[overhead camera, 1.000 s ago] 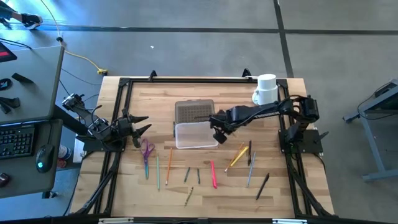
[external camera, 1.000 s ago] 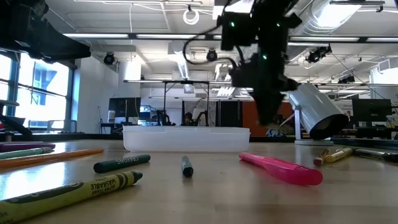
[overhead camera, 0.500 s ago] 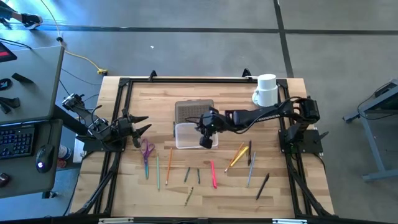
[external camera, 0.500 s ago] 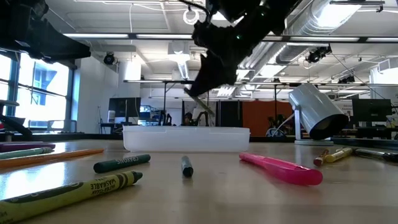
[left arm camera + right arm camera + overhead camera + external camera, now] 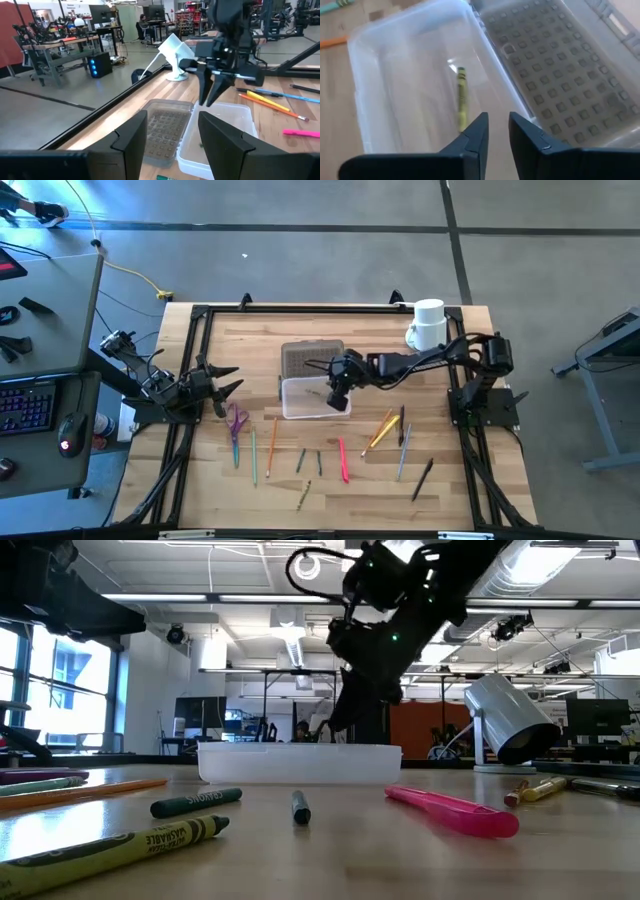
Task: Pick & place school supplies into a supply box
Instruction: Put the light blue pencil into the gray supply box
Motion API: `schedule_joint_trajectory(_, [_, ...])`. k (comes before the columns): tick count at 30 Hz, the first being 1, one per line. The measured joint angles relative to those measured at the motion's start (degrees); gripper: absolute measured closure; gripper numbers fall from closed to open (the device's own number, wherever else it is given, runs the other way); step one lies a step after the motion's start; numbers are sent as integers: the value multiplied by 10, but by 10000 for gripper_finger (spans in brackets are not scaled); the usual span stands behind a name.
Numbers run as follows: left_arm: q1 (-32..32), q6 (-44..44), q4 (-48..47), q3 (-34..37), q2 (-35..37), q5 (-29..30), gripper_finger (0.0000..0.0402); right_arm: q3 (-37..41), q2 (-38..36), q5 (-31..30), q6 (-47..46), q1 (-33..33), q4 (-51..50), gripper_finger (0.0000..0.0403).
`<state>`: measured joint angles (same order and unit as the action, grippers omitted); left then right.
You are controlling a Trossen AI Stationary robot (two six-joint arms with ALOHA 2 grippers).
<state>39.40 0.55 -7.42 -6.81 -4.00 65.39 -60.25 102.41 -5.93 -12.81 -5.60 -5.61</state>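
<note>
Pale wooden plank worktop [image 5: 250,330] framed in black rails, on a grey concrete floor, a grey desk with keyboard and mouse [image 5: 40,310] at its left; a white lamp [image 5: 428,323] stands at the far right corner. The small clear plastic supply box [image 5: 305,396], its grey dotted lid [image 5: 312,358] laid open, sits mid-worktop under the right hand [image 5: 338,392], fingers a narrow gap apart and empty; the left hand [image 5: 225,383] waits half open at the left edge, beside purple-handled scissors [image 5: 236,423]. Only the right wrist view shows a yellow-green crayon [image 5: 462,98] lying inside the box; the low view shows the lit workshop beyond, a pink pen [image 5: 450,810] and green crayons [image 5: 195,802] in front.
</note>
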Motion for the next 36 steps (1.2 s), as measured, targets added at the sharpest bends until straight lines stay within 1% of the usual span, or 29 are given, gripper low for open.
schedule_joint_trajectory(3, [0,4,0,0,0,16,188,7,0,1,8,-4,16,330])
schedule_joint_trajectory(7, [0,61,0,0,0,38,188,6,0,4,21,-3,73,319])
schedule_joint_trajectory(11, [0,120,2,0,0,9,188,5,0,25,25,-2,153,314])
schedule_joint_trajectory(15, [0,155,11,0,0,11,188,5,0,40,24,-2,199,313])
schedule_joint_trajectory(19, [0,171,48,0,0,7,188,5,0,56,24,-2,222,312])
schedule_joint_trajectory(23, [0,145,101,0,-1,-17,188,5,0,58,24,-2,240,311])
schedule_joint_trajectory(25, [0,109,141,-1,-12,-22,188,5,0,58,24,-2,240,311])
schedule_joint_trajectory(27, [0,61,152,-16,-28,-20,188,5,0,59,24,-4,239,311])
schedule_joint_trajectory(29, [0,17,154,-48,-53,-1,188,5,0,59,24,-6,239,311])
schedule_joint_trajectory(32, [-1,-33,144,-105,-102,46,188,5,0,59,23,-8,239,311])
schedule_joint_trajectory(34, [-1,-32,133,-148,-140,64,188,5,0,59,23,-8,239,311])
schedule_joint_trajectory(36, [0,-3,103,-195,-176,75,188,5,0,65,24,-8,239,311])
